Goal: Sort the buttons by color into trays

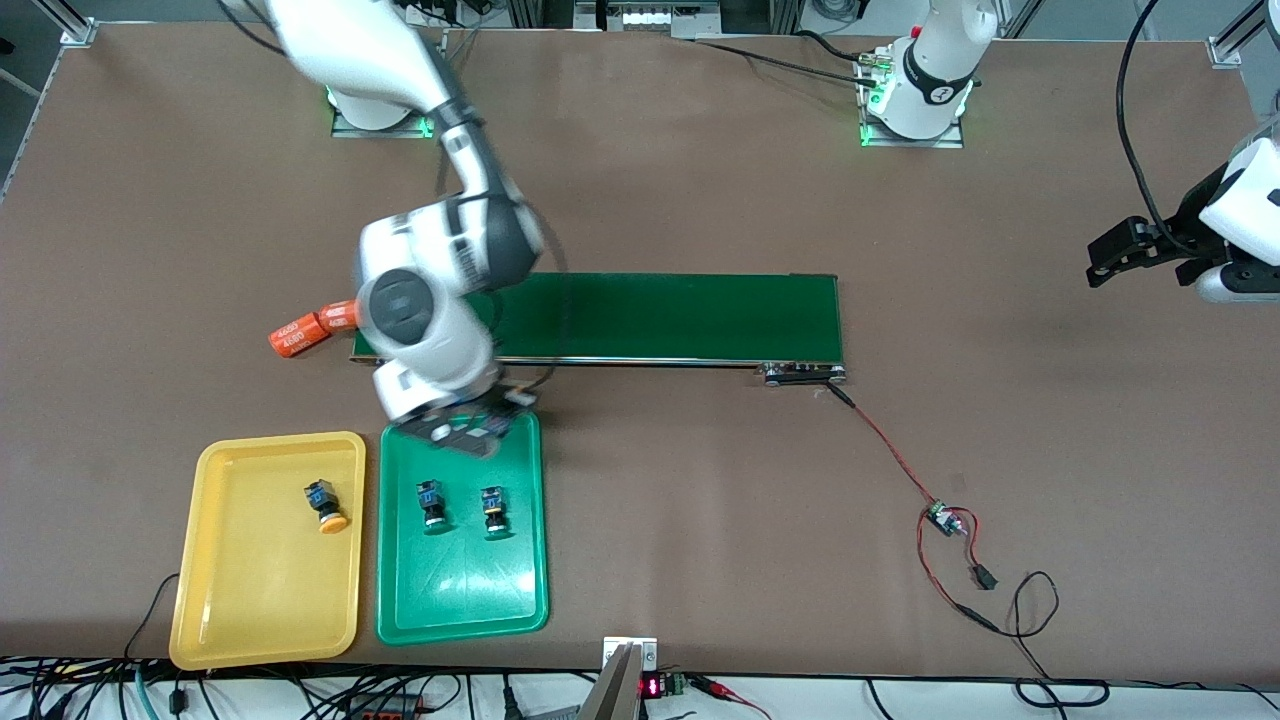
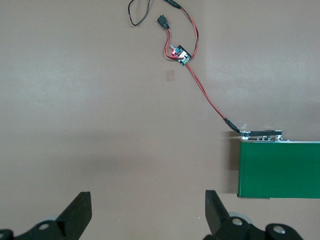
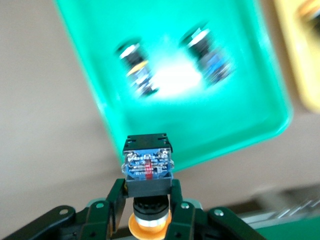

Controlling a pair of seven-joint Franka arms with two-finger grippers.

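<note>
Buttons: four in all, sorting partly done. One yellow-capped button (image 1: 325, 505) lies in the yellow tray (image 1: 240, 620), which sits beside the green tray (image 1: 465, 610) on the side toward the right arm's end of the surface (image 1: 700, 520). Two buttons (image 1: 431, 503) and (image 1: 492, 511) lie side by side in the green tray; their cap colours are too small to confirm in the front view, and the second one shows a yellowish band, so its placement may be worth checking. The fourth, an orange-capped button (image 3: 148, 167), is clamped between the fingers of the right hand (image 3: 148, 212), cap toward the palm and blue terminal block outward, over the green tray's edge nearest the conveyor belt (image 1: 680, 315). Judgement: this button belongs in the yellow tray, so what remains is to carry it sideways across the green tray and release it there. The left hand (image 1: 1130, 255) waits, fingers apart and holding nothing, in the air well away from the green tray, toward the left arm's end. Orange numbered cylinders (image 1: 300, 333) lie by the belt end above the trays, not part of the sort.
</note>
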